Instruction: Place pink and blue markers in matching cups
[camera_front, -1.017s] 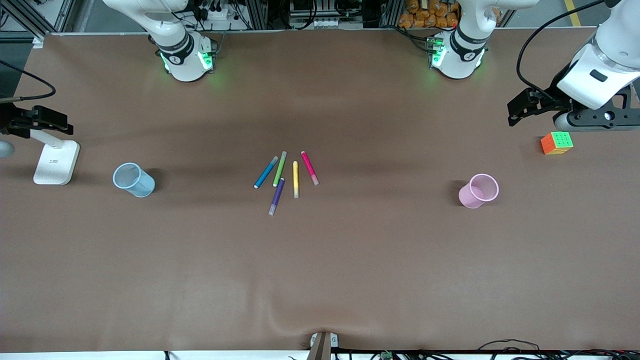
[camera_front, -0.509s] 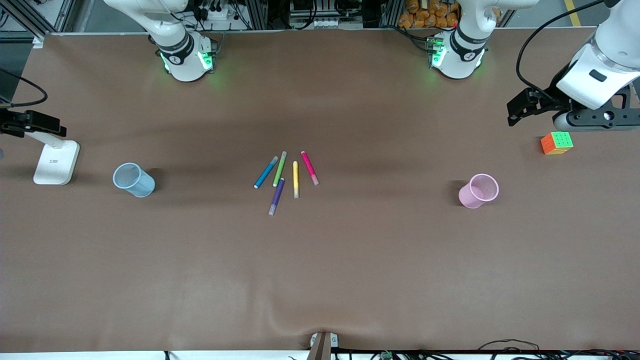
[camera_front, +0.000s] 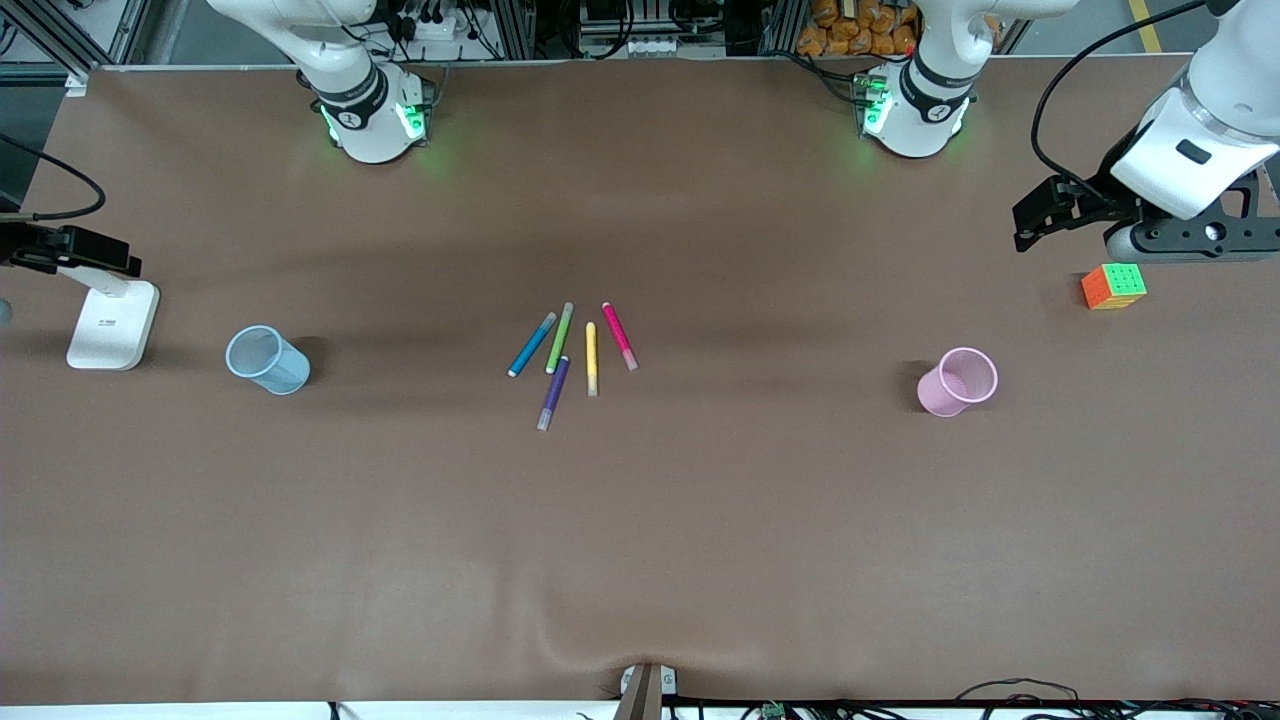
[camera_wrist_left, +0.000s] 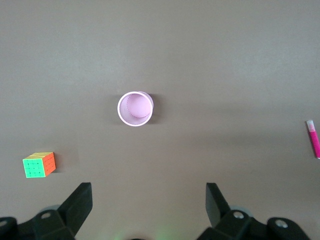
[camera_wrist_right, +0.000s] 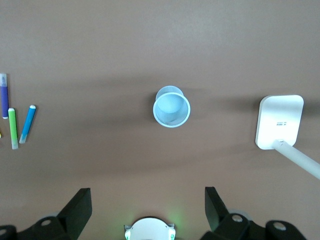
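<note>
Plainly nothing is placed yet; the pink marker (camera_front: 619, 336) and the blue marker (camera_front: 531, 344) lie flat mid-counter among the green pen (camera_front: 560, 338), yellow pen (camera_front: 591, 358) and purple pen (camera_front: 553, 392); the pink cup (camera_front: 958, 382) stands upright toward the left arm's end, the blue cup (camera_front: 267, 359) toward the right arm's end, both well apart from the pens.

The left gripper (camera_wrist_left: 149, 200) hangs high near the cube (camera_front: 1113, 286), fingers spread wide, holding nothing; the right gripper (camera_wrist_right: 148, 202) is likewise wide open and empty, up by the white stand (camera_front: 110, 324); each wrist view looks straight down on its own cup.

The step in hand looks like the first reach; the pink marker suits the left arm, being on that side of the fan and clear of the yellow pen; close across the barrel, not along it, around mid-length so it hangs level; the blue marker lies just beside the green pen, so the right gripper should come down with one finger in the narrow gap, or take the end that splays away; tip each marker upright before lowering it into the cup, since the light mesh cups may topple if nudged.
</note>
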